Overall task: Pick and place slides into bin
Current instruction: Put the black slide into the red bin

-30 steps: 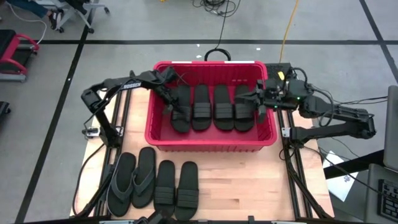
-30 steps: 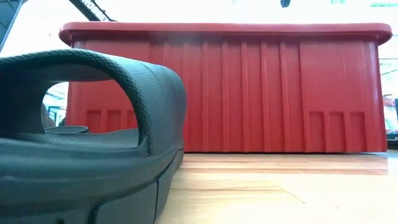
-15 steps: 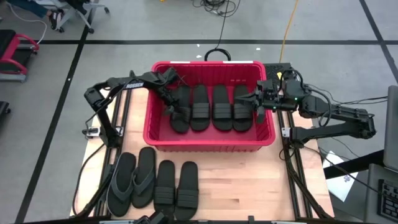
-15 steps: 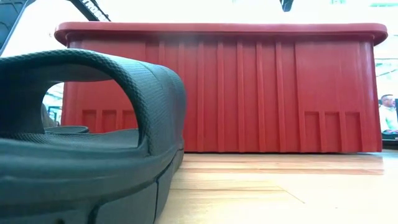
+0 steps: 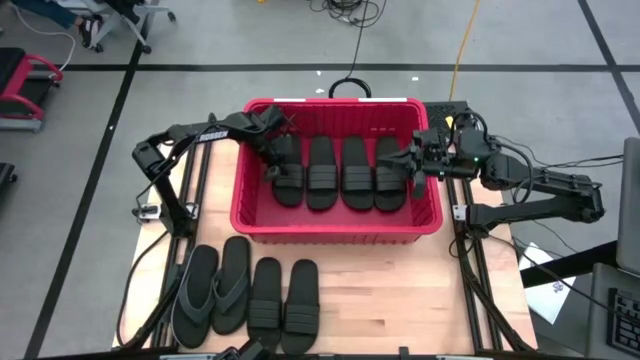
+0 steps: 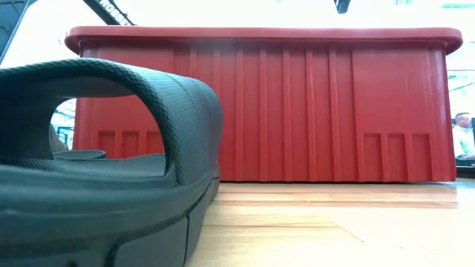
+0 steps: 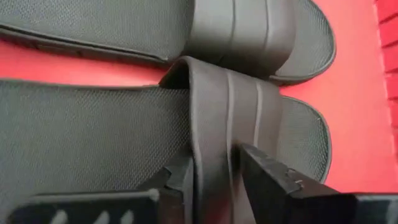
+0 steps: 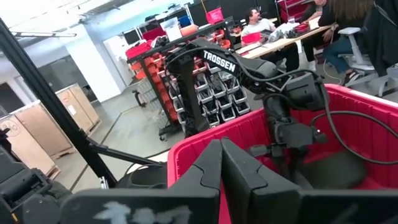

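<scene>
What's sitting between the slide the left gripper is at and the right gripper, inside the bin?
High view: three more slides lie abreast in the bin, filling the stretch between the left gripper, its jaws at the leftmost slide, and the right gripper.

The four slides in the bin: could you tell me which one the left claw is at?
The slide at the bin's left end. The left claw is open at its ribbed strap, as the left wrist view shows; the other three slides lie untouched to its right.

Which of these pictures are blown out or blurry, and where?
Low view: the room above the bin is washed out white, and the slide close to the lens looms large and soft. Right wrist view: the right gripper is blurred in the foreground. Left wrist view: sharp on the slide's strap.
</scene>
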Available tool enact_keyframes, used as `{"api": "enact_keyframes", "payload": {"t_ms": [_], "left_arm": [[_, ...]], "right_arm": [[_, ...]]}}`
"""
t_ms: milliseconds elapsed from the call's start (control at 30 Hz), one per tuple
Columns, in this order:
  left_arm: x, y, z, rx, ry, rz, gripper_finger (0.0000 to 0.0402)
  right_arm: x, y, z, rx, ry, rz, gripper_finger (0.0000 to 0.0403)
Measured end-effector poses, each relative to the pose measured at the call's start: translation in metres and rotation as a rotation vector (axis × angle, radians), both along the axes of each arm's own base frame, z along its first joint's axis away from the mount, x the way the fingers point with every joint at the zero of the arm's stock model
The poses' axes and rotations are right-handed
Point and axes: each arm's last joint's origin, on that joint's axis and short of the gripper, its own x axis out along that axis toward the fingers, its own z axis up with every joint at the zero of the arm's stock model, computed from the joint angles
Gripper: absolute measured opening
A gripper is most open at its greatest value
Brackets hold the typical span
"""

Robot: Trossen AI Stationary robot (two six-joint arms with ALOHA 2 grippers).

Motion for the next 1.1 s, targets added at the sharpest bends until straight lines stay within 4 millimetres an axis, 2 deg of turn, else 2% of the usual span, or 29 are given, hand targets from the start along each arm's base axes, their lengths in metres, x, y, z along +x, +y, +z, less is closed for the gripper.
{"api": "enact_keyframes", "payload": {"t_ms": [233, 500, 867, 1100], "left_arm": [[-0.001, -0.001, -0.001, 0.019, 0.023, -0.019, 0.0141], [-0.001, -0.001, -0.001, 0.004, 0.055, 0.036, 0.0165], [-0.003, -0.003, -0.001, 0.031, 0.060, -0.043, 0.0252], [-0.006, -0.006, 0.018, 0.169, 0.034, -0.093, 0.0265]], "right_arm": [[0.000, 0.001, 0.000, -0.004, 0.000, 0.003, 0.0000], [0.000, 0.002, 0.000, 0.015, -0.002, 0.033, 0.0000], [0.000, 0.001, 0.000, 0.009, -0.001, 0.032, 0.0000], [0.000, 0.001, -0.002, 0.003, 0.017, 0.032, 0.0000]]}}
